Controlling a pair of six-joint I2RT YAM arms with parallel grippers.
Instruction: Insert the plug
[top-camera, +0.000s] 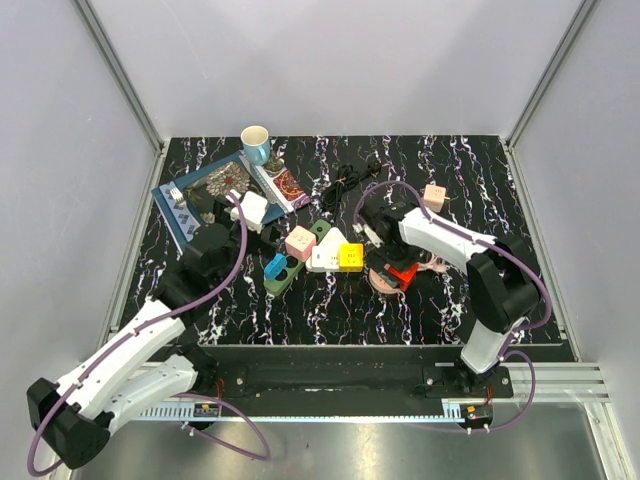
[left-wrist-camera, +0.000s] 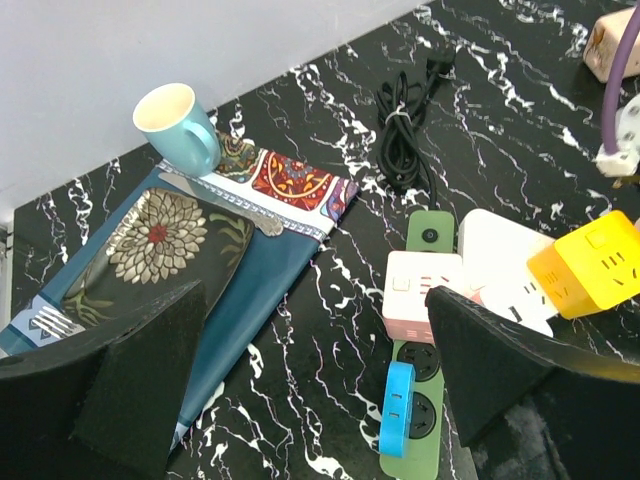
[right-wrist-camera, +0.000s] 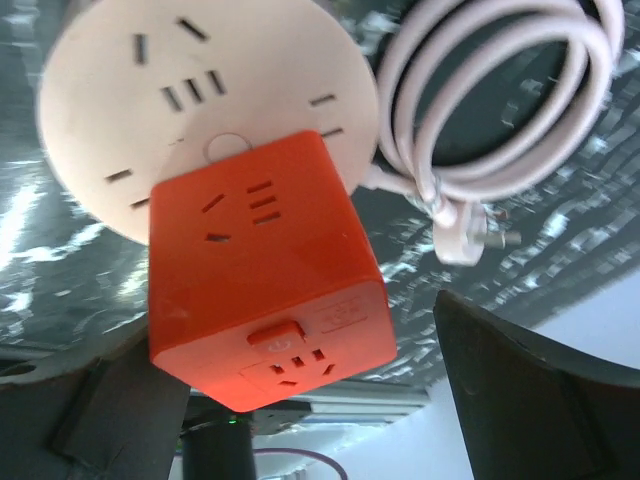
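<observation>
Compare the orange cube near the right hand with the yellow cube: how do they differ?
Colour: the orange cube is red-orange, the yellow cube bright yellow. Base: the orange cube sits on a round pale socket; the yellow cube sits on a white block. Hand: the orange cube lies between the open fingers of the right hand; no hand surrounds the yellow cube. Both are cubes with socket slots.

One mug (left-wrist-camera: 175, 125), one plate (left-wrist-camera: 160, 245), one fork (left-wrist-camera: 55, 320), one knife (left-wrist-camera: 235, 205), one black cord (left-wrist-camera: 405, 120), one green strip (left-wrist-camera: 425, 365), one yellow cube (left-wrist-camera: 590, 262), one orange cube (right-wrist-camera: 265, 290).
</observation>
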